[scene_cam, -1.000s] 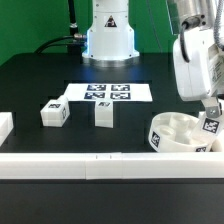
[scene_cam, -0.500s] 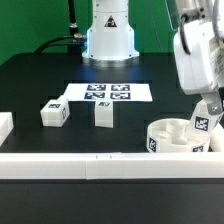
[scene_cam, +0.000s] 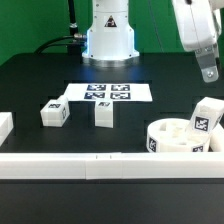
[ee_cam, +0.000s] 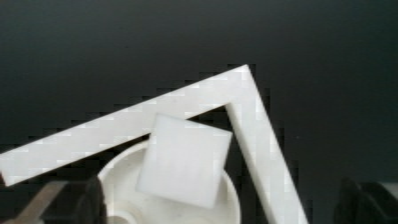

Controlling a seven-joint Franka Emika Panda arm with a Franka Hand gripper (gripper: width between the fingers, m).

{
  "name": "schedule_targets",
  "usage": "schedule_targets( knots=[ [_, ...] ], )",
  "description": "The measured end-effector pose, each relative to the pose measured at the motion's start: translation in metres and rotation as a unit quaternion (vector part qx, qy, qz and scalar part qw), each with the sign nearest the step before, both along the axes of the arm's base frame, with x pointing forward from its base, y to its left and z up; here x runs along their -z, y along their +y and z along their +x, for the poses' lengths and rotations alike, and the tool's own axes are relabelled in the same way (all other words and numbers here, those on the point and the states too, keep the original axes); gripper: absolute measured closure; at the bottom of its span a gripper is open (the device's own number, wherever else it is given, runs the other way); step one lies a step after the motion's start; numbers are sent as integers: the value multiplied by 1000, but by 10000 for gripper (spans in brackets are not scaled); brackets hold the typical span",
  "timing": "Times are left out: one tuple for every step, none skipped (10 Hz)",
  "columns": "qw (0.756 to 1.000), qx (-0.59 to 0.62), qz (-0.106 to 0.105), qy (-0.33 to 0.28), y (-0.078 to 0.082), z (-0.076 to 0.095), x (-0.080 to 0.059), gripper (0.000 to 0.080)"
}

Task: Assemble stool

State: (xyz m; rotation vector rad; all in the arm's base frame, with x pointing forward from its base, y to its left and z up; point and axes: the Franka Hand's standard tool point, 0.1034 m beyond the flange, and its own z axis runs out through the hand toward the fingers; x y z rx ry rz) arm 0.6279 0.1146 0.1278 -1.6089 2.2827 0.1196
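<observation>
leg (scene_cam: 205,120) sits below end effector (scene_cam: 208,72)

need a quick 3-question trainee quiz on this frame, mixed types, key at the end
1. How many legs stand loose on the table, outside the seat?
2. True or false: the gripper is clamped on the leg that sits in the seat.
3. In the exterior view, the marker board lies: A) between the robot base and the two loose legs; B) inside the seat; C) under the gripper.

Key: 1) two. 2) false: the gripper hangs clear above that leg, holding nothing. 3) A.
</observation>
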Motion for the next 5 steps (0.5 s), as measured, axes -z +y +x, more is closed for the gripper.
schedule_targets(
  knots=[
    [1000,-1,0,0,0,0,0,150],
    [999,-37,-10,-5,-2,-1,2,150],
    [995,-97,-25,-8,-12,-5,6,150],
    [991,-127,-36,-19,-30,-6,7,150],
    [988,-147,-47,-27,-50,-6,7,150]
  ],
)
